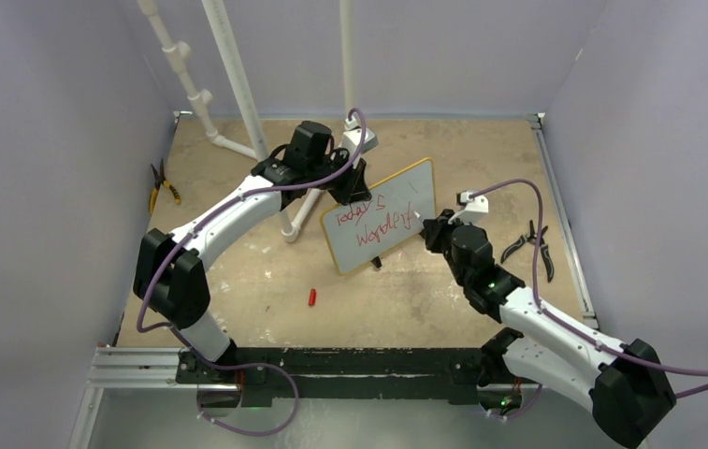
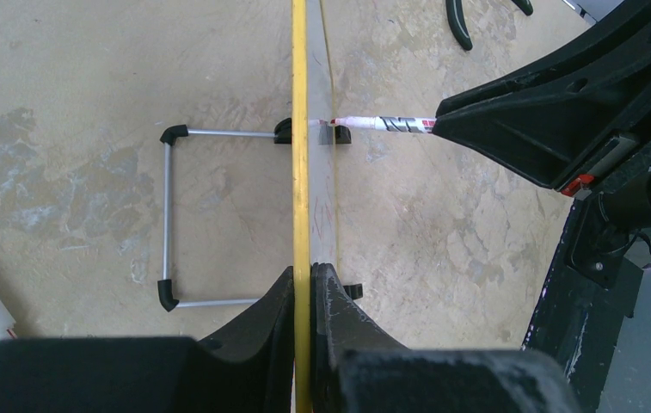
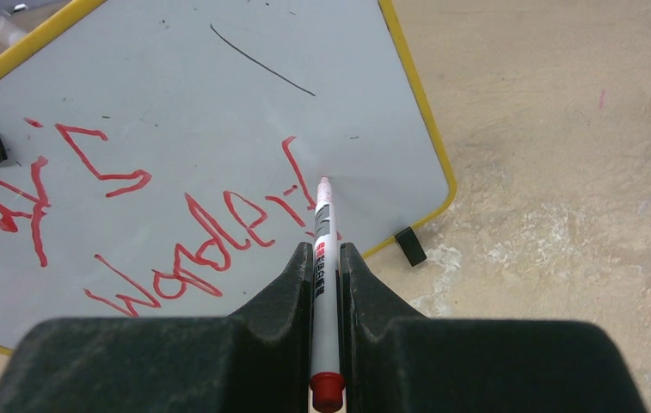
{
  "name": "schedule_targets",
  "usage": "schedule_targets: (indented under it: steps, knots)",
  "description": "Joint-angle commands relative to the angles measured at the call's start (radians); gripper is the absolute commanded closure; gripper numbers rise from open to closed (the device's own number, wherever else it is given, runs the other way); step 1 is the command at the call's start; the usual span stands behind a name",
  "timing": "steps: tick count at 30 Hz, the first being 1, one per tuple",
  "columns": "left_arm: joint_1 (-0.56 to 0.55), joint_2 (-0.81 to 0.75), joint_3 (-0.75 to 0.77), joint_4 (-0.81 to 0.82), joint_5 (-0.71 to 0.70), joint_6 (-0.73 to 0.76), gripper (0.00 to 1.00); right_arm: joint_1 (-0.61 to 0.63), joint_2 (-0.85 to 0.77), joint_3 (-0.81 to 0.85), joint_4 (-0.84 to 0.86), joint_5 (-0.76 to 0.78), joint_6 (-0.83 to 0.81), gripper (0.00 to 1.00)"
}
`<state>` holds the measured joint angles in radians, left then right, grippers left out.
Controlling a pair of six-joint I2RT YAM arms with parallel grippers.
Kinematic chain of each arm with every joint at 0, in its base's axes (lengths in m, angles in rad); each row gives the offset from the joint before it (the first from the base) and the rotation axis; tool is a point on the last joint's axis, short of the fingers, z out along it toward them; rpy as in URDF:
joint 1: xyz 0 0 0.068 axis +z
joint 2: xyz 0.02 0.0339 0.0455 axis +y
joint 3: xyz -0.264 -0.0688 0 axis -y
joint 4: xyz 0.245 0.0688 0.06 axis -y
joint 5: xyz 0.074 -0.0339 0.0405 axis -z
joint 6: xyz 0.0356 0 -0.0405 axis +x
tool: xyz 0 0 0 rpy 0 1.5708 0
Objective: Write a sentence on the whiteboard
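Observation:
The whiteboard (image 1: 397, 192) stands tilted mid-table, yellow-framed, with red words (image 1: 373, 223) in two lines. My left gripper (image 1: 348, 187) is shut on its top-left edge; in the left wrist view the yellow frame (image 2: 301, 172) runs between my shut fingers (image 2: 306, 280), with the wire stand (image 2: 168, 215) behind the board. My right gripper (image 1: 427, 227) is shut on a white marker (image 3: 324, 232) with a red end. Its tip touches the board (image 3: 365, 112) beside the last red stroke (image 3: 297, 172) of the lower line (image 3: 193, 249). The marker also shows in the left wrist view (image 2: 382, 123).
A red marker cap (image 1: 311, 297) lies on the table in front of the board. Black pliers (image 1: 529, 245) lie to the right, yellow-handled pliers (image 1: 161, 185) at the left wall. White pipes (image 1: 228, 84) stand at the back left.

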<state>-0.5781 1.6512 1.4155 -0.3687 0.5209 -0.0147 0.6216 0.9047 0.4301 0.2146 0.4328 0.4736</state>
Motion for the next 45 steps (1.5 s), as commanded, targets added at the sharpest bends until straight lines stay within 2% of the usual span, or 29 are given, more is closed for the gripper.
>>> schedule_targets:
  steps: [1,17,37,45]
  knots:
    - [-0.002,-0.002,0.003,0.010,0.017,0.023,1.00,0.001,0.027,0.055,0.063,0.019,-0.027,1.00]
    - [-0.002,-0.004,0.003,0.009,0.016,0.023,1.00,0.001,0.066,0.021,-0.006,-0.030,0.049,1.00]
    - [-0.003,-0.008,0.003,0.011,0.018,0.022,1.00,0.001,0.096,0.088,0.013,0.073,0.022,1.00]
    - [-0.002,-0.008,0.003,0.012,0.019,0.022,1.00,0.001,0.088,0.110,0.013,0.066,0.012,1.00]
